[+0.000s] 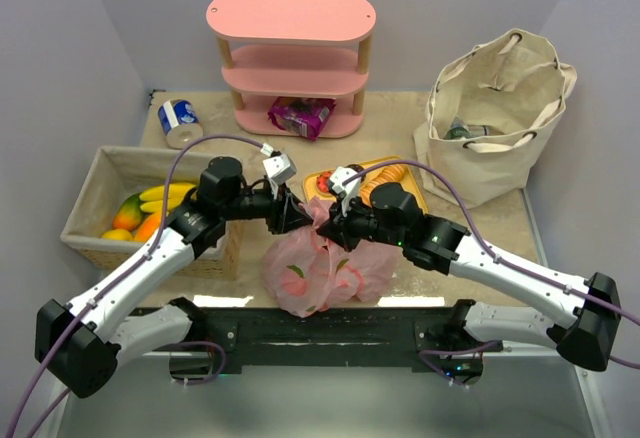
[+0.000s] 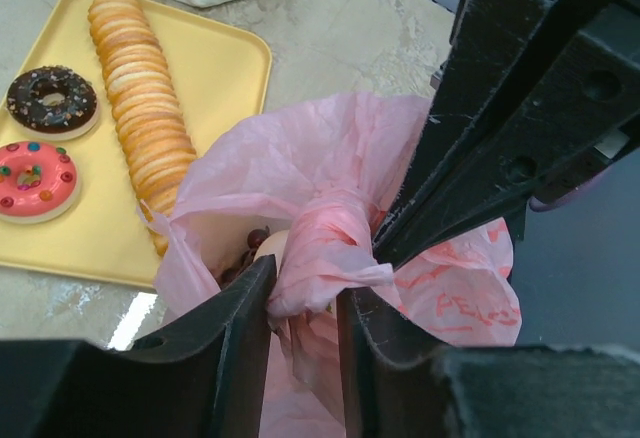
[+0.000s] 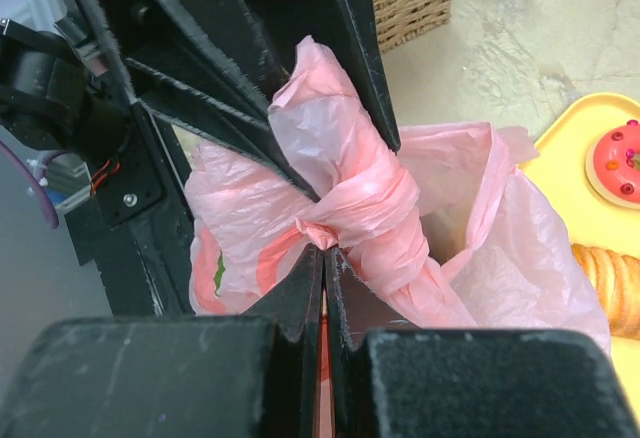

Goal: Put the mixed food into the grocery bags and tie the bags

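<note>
At the near centre of the bench (image 1: 400,123), in the overhead view, sits the pink plastic bag (image 1: 325,268), its neck twisted into a knot. From 10 o'clock the left gripper (image 2: 303,293) reaches it, its fingers (image 2: 235,333) partly parted on either side of the twist. From 3 o'clock the right gripper (image 3: 325,263) reaches it, fingers pressed together on a fold of pink film. The canvas bag (image 1: 495,118) stands at 2 o'clock, well apart. The yellow tray (image 1: 405,166) lies at 1 o'clock, just behind.
</note>
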{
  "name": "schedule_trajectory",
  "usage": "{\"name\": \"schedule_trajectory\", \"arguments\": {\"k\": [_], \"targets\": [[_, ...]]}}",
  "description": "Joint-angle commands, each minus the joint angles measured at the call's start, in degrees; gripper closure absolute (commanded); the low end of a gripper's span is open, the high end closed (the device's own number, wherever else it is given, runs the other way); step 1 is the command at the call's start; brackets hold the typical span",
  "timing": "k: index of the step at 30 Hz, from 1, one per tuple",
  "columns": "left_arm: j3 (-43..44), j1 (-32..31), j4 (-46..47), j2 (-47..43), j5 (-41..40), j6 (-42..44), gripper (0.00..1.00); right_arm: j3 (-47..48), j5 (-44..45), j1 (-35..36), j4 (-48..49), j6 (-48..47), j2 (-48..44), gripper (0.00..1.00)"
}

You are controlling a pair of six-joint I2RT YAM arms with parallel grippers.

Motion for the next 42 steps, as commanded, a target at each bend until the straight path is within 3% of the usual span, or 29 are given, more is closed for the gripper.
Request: {"name": "schedule_trajectory", "arguments": {"k": [1, 12, 21, 25, 31, 34, 39, 40, 41, 42], "targets": [[2.24, 0.28, 0.47, -0.99, 4.65, 0.02, 0.6, 0.0, 0.76, 0.31, -0.79, -1.7, -0.65, 1.0], [0.74, 0.28, 7.59, 1.47, 11.16, -4.91, 0.47, -0.44, -0.12, 0.39, -1.31, -2.49, -2.05, 1.0], [1.45, 0.28, 12.16, 4.98, 9.4, -8.42, 0.51, -0.97, -1.09, 0.48, -2.02, -4.07, -2.93, 1.0], [1.53, 0.19, 13.21, 5.95, 9.93, -9.21, 0.61, -0.8, -1.09, 0.66, -3.16, -5.12, -2.75, 1.0], [1.62, 0.19, 12.87, 6.3, 11.16, -8.51, 0.91, -0.18, -0.3, 0.66, -5.44, -6.27, -3.37, 1.0], [1.45, 0.19, 12.51, 6.83, 11.86, -7.99, 1.0, 0.52, -0.47, 0.66, -7.19, -7.23, -3.99, 1.0], [0.83, 0.1, 13.91, 6.75, 13.27, -7.11, 1.0, 1.84, 1.46, 0.66, -10.98, -7.94, -3.19, 1.0], [0.4, 0.1, 14.35, 5.96, 13.1, -6.85, 1.0, 1.93, 1.11, 0.66, -11.33, -7.68, -3.54, 0.94], [0.04, 0.1, 15.32, 5.17, 12.05, -6.15, 1.0, 2.19, 0.85, 0.66, -11.51, -7.41, -4.07, 0.73], [-0.74, 0.1, 15.76, 3.77, 11.52, -5.62, 1.0, 2.89, 0.76, 0.66, -11.69, -6.37, -5.55, 0.61]]}}
